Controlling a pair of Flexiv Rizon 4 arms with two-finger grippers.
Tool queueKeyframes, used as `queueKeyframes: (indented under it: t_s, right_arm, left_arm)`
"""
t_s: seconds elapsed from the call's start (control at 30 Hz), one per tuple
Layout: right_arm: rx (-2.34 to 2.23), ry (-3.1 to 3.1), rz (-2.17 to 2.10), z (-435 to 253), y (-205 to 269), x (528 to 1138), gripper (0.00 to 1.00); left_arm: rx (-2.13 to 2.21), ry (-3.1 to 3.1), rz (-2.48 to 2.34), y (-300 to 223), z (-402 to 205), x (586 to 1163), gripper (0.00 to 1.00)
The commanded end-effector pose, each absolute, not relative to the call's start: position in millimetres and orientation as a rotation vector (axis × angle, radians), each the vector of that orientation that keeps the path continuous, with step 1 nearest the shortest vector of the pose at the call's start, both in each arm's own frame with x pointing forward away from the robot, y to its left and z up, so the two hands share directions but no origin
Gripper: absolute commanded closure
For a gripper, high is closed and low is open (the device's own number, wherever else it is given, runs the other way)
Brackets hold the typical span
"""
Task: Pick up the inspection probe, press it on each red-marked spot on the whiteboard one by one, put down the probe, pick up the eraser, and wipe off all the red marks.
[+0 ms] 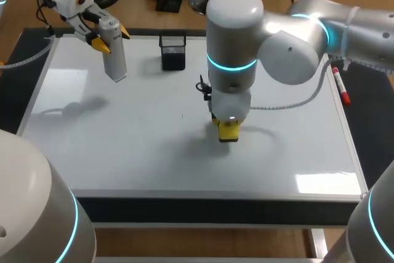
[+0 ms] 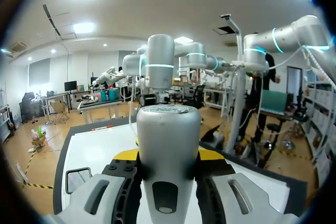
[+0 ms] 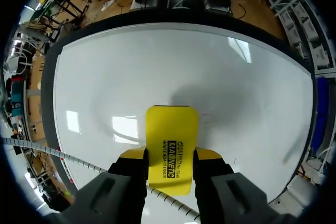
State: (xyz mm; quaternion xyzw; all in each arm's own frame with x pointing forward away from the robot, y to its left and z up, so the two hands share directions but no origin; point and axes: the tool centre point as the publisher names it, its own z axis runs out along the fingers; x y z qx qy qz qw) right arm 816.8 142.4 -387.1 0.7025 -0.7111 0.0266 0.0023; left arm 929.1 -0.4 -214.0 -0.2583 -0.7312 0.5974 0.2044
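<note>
Yellow eraser [image 1: 228, 132] at mid-board, probe [image 1: 114, 56] held far left

Head view: the left gripper [image 1: 112, 37] pinches the silver probe above the whiteboard's [image 1: 123, 146] far left corner. The right gripper [image 1: 228, 121] holds the eraser down at the board's middle. A black mesh holder [image 1: 173, 50] sits at the far edge, a red marker [image 1: 340, 86] at the right.

Left wrist view: both fingers clamp the probe.

Right wrist view: the yellow tips squeeze the eraser's sides.
</note>
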Motion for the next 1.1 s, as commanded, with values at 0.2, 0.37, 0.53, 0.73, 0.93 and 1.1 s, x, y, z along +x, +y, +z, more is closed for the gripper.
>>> queueKeyframes:
  t_s: [0.2,0.37,0.53,0.73,0.93,1.1]
  right_arm:
    - [2.204,-2.249,0.083,-369.8,132.7,823.0,1.0]
    - [2.204,-2.249,0.083,-369.8,132.7,823.0,1.0]
    - [2.204,-2.249,0.083,-369.8,132.7,823.0,1.0]
    - [2.204,-2.249,0.083,-369.8,132.7,823.0,1.0]
    - [2.231,-2.259,0.067,-367.5,133.9,847.7,1.0]
    - [2.287,-2.255,0.028,-366.7,130.9,880.6,1.0]
  left_arm:
    - [-0.723,-2.035,1.665,0.1,-213.4,930.5,1.0]
    - [-0.723,-2.035,1.665,0.1,-213.4,930.5,1.0]
    - [-0.723,-2.035,1.665,0.1,-213.4,930.5,1.0]
    - [-0.723,-2.035,1.665,0.1,-213.4,930.5,1.0]
    - [-0.723,-2.035,1.665,0.1,-213.4,930.5,1.0]
    - [-0.723,-2.035,1.665,0.1,-213.4,930.5,1.0]
